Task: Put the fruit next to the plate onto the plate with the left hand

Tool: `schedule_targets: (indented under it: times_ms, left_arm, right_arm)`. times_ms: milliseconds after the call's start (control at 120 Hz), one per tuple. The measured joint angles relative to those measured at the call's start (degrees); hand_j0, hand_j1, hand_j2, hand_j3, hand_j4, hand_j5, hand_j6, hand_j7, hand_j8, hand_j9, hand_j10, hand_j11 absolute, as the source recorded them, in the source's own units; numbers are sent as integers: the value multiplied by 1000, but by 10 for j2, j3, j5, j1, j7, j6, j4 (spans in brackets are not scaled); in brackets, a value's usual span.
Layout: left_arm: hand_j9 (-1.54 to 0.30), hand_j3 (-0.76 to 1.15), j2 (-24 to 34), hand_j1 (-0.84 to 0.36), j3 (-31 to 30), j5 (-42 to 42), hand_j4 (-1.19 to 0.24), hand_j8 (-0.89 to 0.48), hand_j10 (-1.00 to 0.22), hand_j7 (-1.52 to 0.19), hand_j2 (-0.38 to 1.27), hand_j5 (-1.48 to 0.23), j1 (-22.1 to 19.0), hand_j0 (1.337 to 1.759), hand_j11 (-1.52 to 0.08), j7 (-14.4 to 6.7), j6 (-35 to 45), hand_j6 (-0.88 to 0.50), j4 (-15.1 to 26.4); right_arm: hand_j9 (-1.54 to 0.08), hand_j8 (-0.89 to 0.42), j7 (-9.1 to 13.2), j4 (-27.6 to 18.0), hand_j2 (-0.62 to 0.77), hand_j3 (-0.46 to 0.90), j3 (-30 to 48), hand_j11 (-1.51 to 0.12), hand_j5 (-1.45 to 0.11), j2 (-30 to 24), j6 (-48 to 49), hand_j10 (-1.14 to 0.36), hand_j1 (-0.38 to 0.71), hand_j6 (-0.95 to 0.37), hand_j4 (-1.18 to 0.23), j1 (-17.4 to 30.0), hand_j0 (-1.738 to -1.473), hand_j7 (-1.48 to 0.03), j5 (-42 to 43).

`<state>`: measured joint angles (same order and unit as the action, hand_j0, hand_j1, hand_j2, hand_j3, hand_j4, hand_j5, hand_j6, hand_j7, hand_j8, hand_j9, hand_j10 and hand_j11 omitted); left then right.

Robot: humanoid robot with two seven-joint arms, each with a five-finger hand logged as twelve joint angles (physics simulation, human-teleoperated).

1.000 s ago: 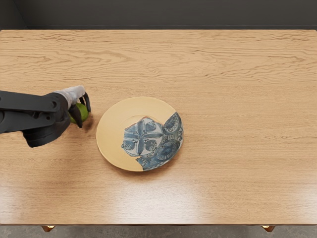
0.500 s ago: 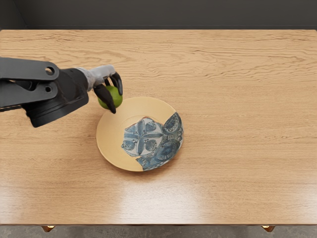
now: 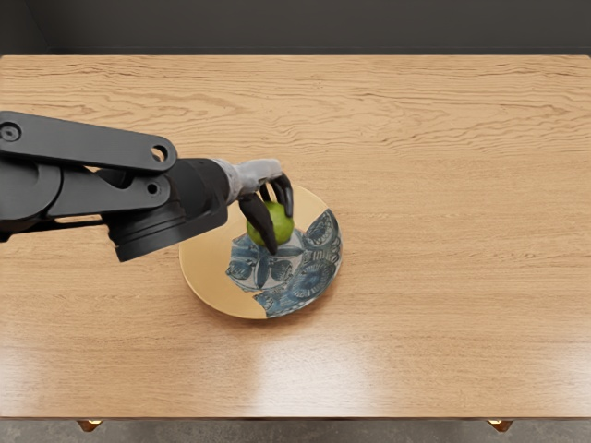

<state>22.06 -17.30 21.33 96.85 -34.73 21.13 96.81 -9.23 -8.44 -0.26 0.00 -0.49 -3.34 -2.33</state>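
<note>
Left robot hand (image 3: 263,198) curled around green fruit (image 3: 275,222), over plate (image 3: 208,254).

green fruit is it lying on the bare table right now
No, the left robot hand grips the green fruit over the plate.

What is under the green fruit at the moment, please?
The plate, near its blue-patterned middle. The left hand grips the fruit; its fingers cover the fruit's lower edge, so contact with the plate cannot be seen.
</note>
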Motion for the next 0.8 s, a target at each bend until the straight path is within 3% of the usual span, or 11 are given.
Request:
schedule_targets:
  times_ms: [92,175,275,517,725,800]
  left_arm:
    - [-1198,0,0,-362,0,-1,-778,-218,-444,-1174,536,-1271,0,1644,-1198,0,0,-240,0]
    - [-1090,0,0,-365,0,0,-719,-261,-482,-1069,588,-1152,0,1646,-1100,0,1,-306,-1]
    - [-908,0,0,-295,0,2,-626,-338,-529,-895,441,-949,1,1651,-918,-1,2,-380,-2]
    - [-526,0,4,-77,2,-3,-383,-295,-353,-522,174,-539,2,1656,-529,-3,3,-308,-3]
    - [-394,0,5,8,12,-4,-295,-264,-284,-392,95,-398,-1,1657,-395,-3,3,-268,-10]
    - [-370,0,32,23,31,-4,-280,-258,-273,-369,81,-374,-1,1657,-371,-3,-3,-262,-15]
  right_arm:
    - [-29,-23,0,0,-5,0,0,-29,-29,0,0,-22,-323,-23,-23,0,-1658,-29,0]
    - [-29,-23,0,0,-5,0,0,-29,-29,0,0,-22,-323,-23,-23,0,-1658,-29,0]
    - [-29,-23,0,0,-4,0,0,-29,-29,0,0,-22,-323,-23,-23,0,-1658,-29,0]
    - [-29,-23,0,0,-4,0,0,-29,-29,0,0,-22,-323,-23,-23,0,-1658,-29,0]
    - [-29,-23,-1,0,-4,0,-1,-29,-29,0,0,-22,-323,-23,-23,0,-1658,-29,0]
    - [-29,-23,-1,0,-4,0,-1,-29,-29,0,0,-22,-323,-23,-22,0,-1658,-29,0]
